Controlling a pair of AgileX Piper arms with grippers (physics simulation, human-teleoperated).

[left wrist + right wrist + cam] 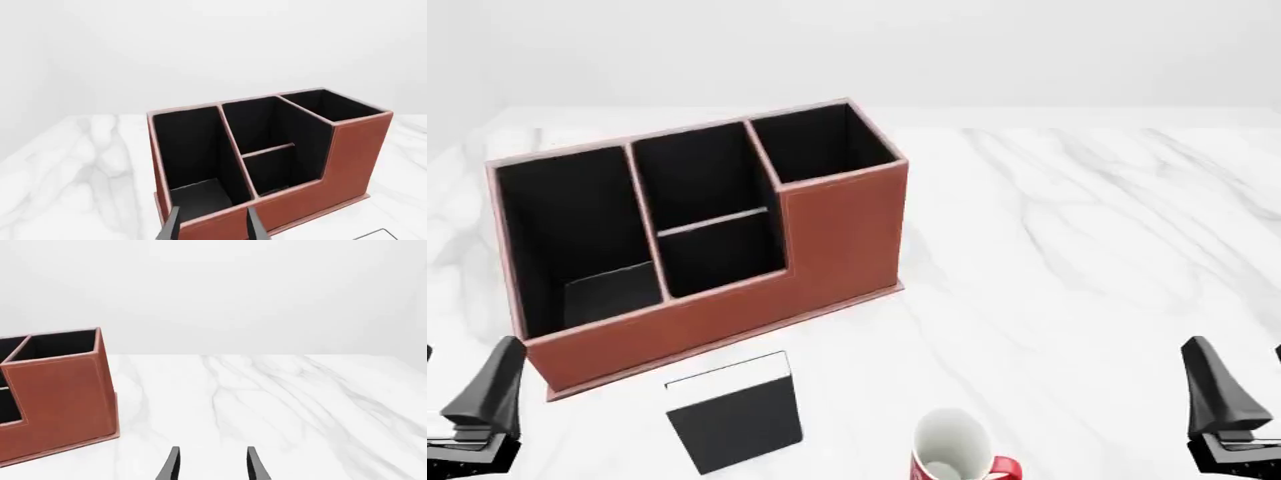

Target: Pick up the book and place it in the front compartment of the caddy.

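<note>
Black book (734,412) is standing upright on the marble bench (1068,250), just on the near side of the caddy (827,225), white page edge facing up. From the left tool (481,400) it sits at roughly 3 o'clock, and it's clearly closer to that one; the right tool (1221,400) is way over at the far side with the red-and-white mug (954,450) between it and the book. The book's top edge looks like it runs left-to-right with a slight twist, say 8 to 2 o'clock in the front view. Both tools are spread open with nothing in them, you can see the gap between the fingers in each wrist view. Front compartment (701,175) is the squarish middle cell behind the low partition, at about 12 o'clock from the book. I'd guess the left arm takes it, swinging right and down.
</note>
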